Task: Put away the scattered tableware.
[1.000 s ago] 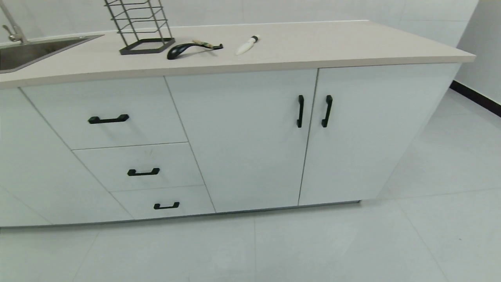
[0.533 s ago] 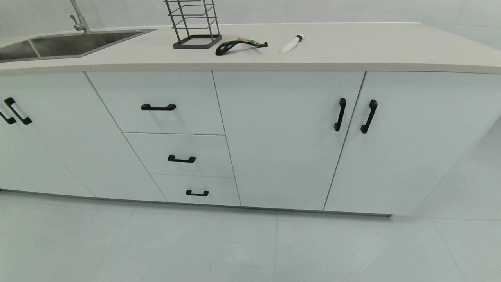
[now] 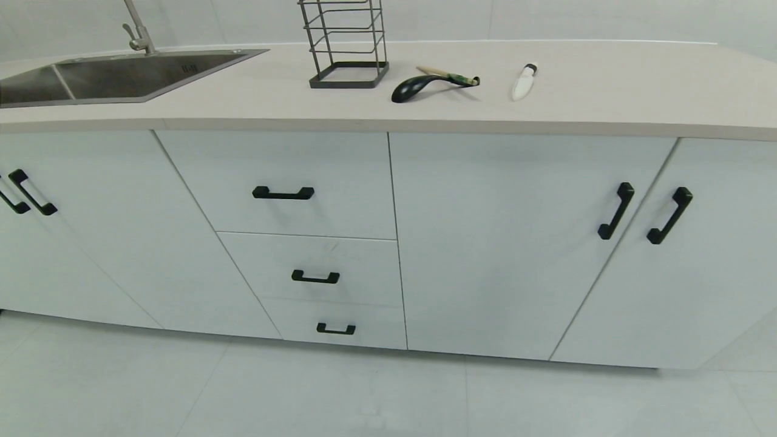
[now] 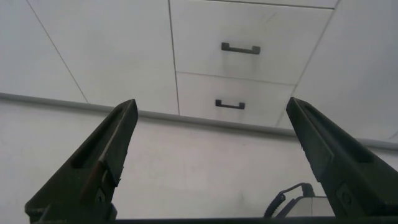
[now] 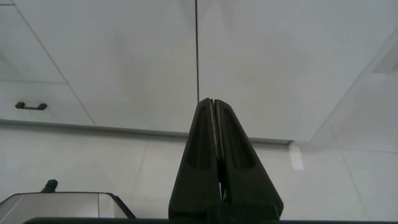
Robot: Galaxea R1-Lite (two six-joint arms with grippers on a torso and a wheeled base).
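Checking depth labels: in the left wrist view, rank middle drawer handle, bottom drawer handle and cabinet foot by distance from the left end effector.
From the left end effector:
1. middle drawer handle, higher, looks larger.
2. bottom drawer handle, lower down.
3. cabinet foot, at the floor; barely beyond it.

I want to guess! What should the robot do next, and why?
Probably lift the left gripper, fingers open, up toward the black spoon. It hangs low facing the drawers, while the spoon lies loose on the countertop beside the wire rack.

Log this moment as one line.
left end effector open, empty | right end effector shut, empty | black spoon, white utensil on counter, right of rack
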